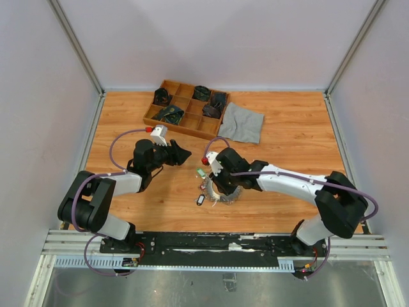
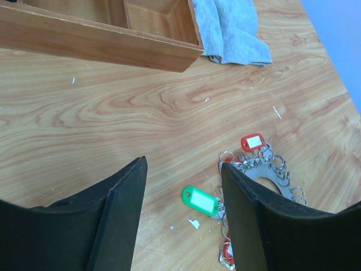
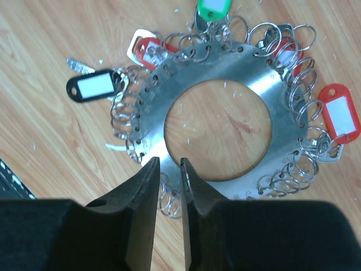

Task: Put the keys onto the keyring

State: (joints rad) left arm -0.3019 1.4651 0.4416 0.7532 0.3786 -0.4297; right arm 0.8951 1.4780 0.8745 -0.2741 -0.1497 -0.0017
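The keyring (image 3: 265, 96) is a flat steel disc with a big hole and many small split rings round its rim, lying on the wood table (image 1: 287, 153). Keys with tags hang on it: a green one (image 3: 212, 8), red ones (image 3: 341, 116) and a black-tagged key (image 3: 95, 86) at its left side. My right gripper (image 3: 169, 161) sits over the near rim, its jaws drawn close together with nothing between them. My left gripper (image 2: 183, 169) hovers open left of the keyring (image 2: 271, 178), with the green-tagged key (image 2: 201, 201) lying on the table beyond its fingers, untouched.
A wooden compartment tray (image 1: 185, 109) with dark items stands at the back. A grey cloth (image 1: 243, 123) lies to its right. Small white scraps (image 2: 194, 223) dot the table near the keyring. The black-tagged key (image 1: 200, 199) lies toward the front edge.
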